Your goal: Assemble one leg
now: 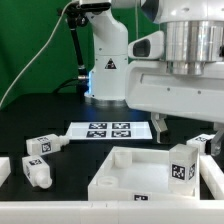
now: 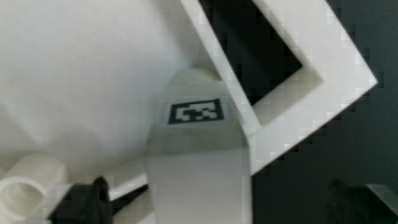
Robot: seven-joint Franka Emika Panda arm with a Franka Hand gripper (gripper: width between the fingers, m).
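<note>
The pincer (image 1: 196, 140) hangs under the arm's big white wrist housing on the exterior view's right, low over the near corner of the tabletop (image 1: 128, 172). In the wrist view two dark fingers (image 2: 89, 200) show at the picture's edge, with a leg (image 2: 196, 165) running out between them. Both fingers stand clear of the leg's sides. The pincer is open, not clamped on the leg. This leg (image 1: 183, 165) is just below the fingertips, upright, its square tag facing the exterior camera. Its foot is down at the tabletop's corner, inside the raised rim, though how it meets the surface is hidden. In the wrist view the tabletop (image 2: 80, 80) fills the space beyond the leg, its rim angling past the leg's tip over dark table. A small round white boss (image 2: 25, 192) sits beside one finger. Farther from the pincer, toward the arm's base, the marker board (image 1: 108, 130) lies flat on the black table. Well apart, on the exterior view's left, two more legs lie loose: one (image 1: 40, 145) nearer the board, the other (image 1: 36, 171) closer to the camera, just beyond the tabletop's left side.
</note>
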